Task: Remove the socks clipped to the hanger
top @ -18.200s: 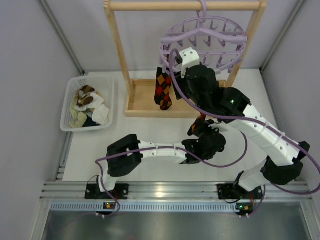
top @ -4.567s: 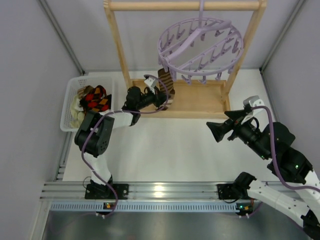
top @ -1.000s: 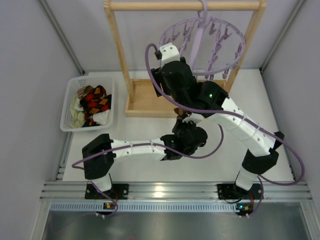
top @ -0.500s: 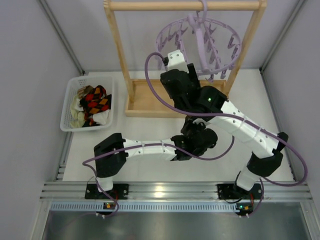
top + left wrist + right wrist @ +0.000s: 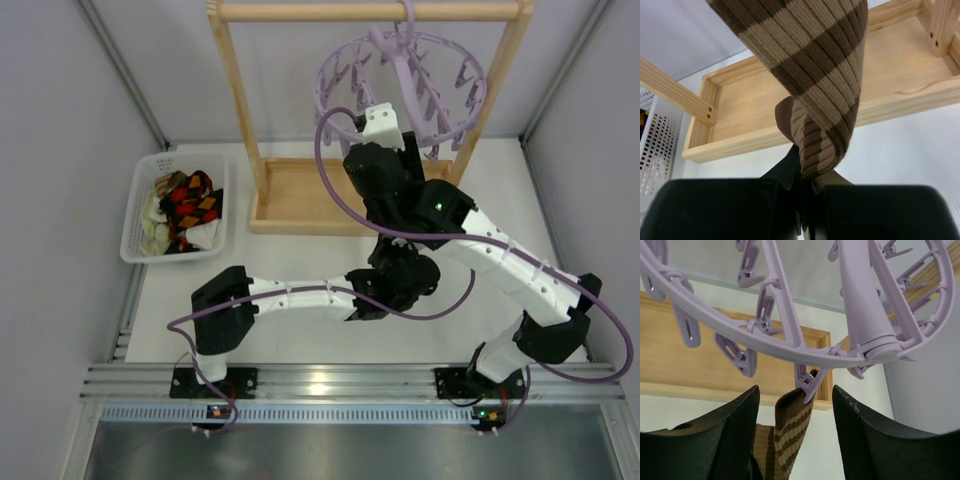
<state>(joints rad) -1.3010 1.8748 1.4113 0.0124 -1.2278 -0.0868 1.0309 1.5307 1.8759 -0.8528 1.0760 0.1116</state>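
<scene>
Several socks (image 5: pixel 190 205) lie heaped in the white basket (image 5: pixel 140 190) at the bench's (image 5: pixel 300 340) left edge. Nearer the middle, the left end effector (image 5: pixel 802 192) is clamped tight on the lower end of a brown-and-tan striped sock (image 5: pixel 815 75), which rises from it in front of the wooden rack (image 5: pixel 235 100) at the far edge. The sock's top hangs from one clip (image 5: pixel 807 380) of the lavender hanger (image 5: pixel 765 342). The right end effector (image 5: pixel 795 390) stands apart, a finger on either side of that clip, gripping nothing.
</scene>
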